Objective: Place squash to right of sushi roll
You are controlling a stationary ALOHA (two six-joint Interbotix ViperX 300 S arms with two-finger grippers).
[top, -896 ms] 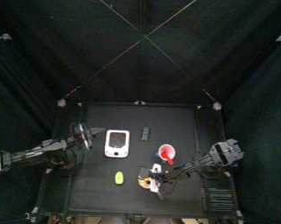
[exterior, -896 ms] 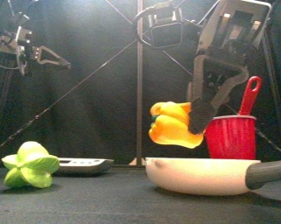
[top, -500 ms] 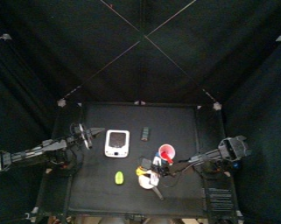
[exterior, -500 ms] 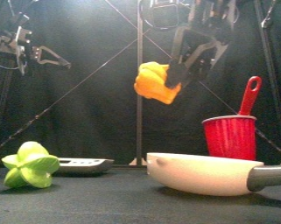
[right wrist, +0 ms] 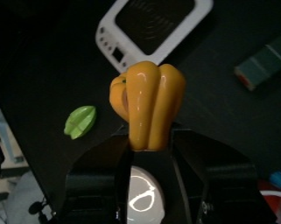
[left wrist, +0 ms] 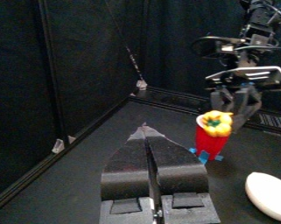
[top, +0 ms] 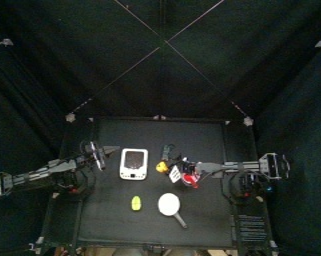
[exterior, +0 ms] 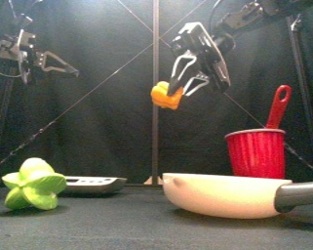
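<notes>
While the left gripper (left wrist: 154, 154) rests with jaws together, the right gripper (exterior: 185, 86) grips the squash (exterior: 166, 95) high above the table (top: 109, 190).

No text or label can be read.

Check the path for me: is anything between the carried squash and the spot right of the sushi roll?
Nothing visible blocks it. The right gripper holds the squash high in the air, well above the red cup. In the top view the sushi roll lies by the white device, with bare table beside it.
</notes>
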